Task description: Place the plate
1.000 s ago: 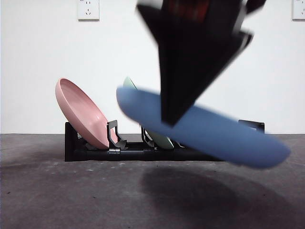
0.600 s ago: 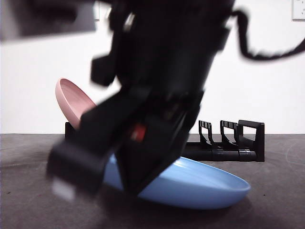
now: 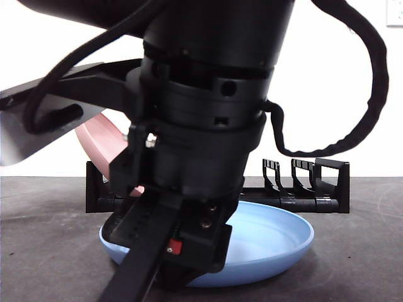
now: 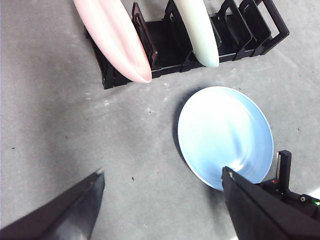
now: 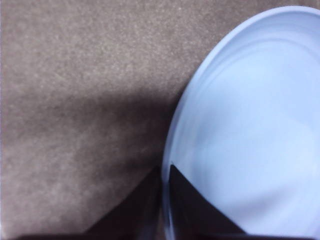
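Where the front view is filled by a big dark arm coming down from above, the blue plate [image 3: 271, 242] lies flat on the grey table [image 3: 352, 264], just in front of the black rack [image 3: 315, 189]. The right gripper [image 5: 164, 200] is at the plate's near rim: in the right wrist view its two black jaws stand close together with the thin blue edge between them, one jaw over the plate's inside and the other outside it, so it is clamped on the rim. The left wrist view, looking down from higher up, shows the same plate [image 4: 225, 136] face up on the table, beside the rack [image 4: 165, 45] and not in any of its slots. A pink plate [image 4: 117, 37] leans in an end slot of the rack, and a pale green plate [image 4: 200, 30] stands in a slot further along. The left gripper [image 4: 162, 192] hangs above bare table with its jaws spread wide apart, holding nothing.
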